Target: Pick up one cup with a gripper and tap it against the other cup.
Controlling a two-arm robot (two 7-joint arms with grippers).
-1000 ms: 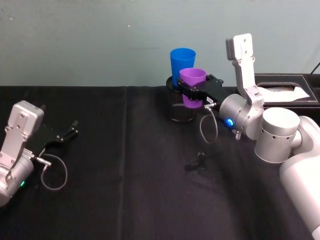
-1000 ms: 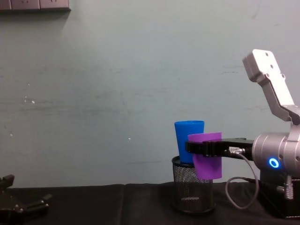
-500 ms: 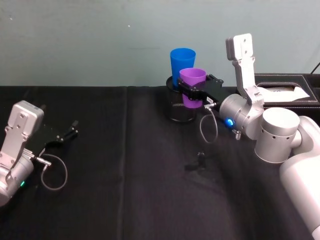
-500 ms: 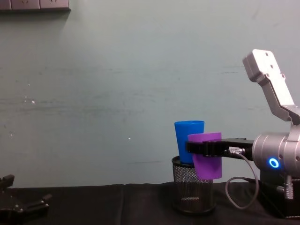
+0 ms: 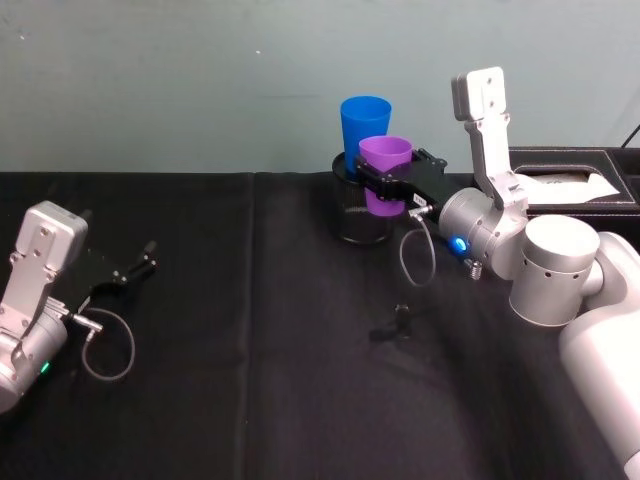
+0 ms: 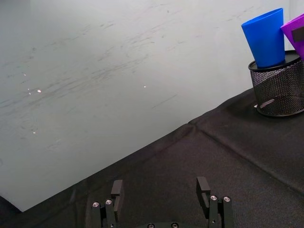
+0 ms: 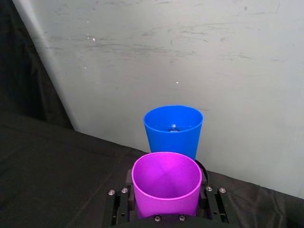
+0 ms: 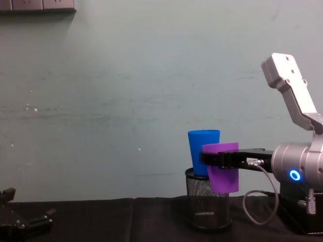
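Jaws of the right gripper (image 5: 383, 183) pinch the purple cup (image 5: 385, 170) just below its rim, holding it upright off the table. Right behind it, touching or nearly so, the blue cup (image 5: 364, 128) stands on top of a black wire-mesh pot (image 5: 358, 215) on the black tablecloth (image 5: 300, 380). A black box (image 5: 570, 175) sits behind the right arm, near the wall. Far to the left, the left gripper (image 5: 135, 266) rests low over the cloth with its jaws spread apart.

wire-mesh pot (image 5: 360, 215), black box (image 5: 575, 180)
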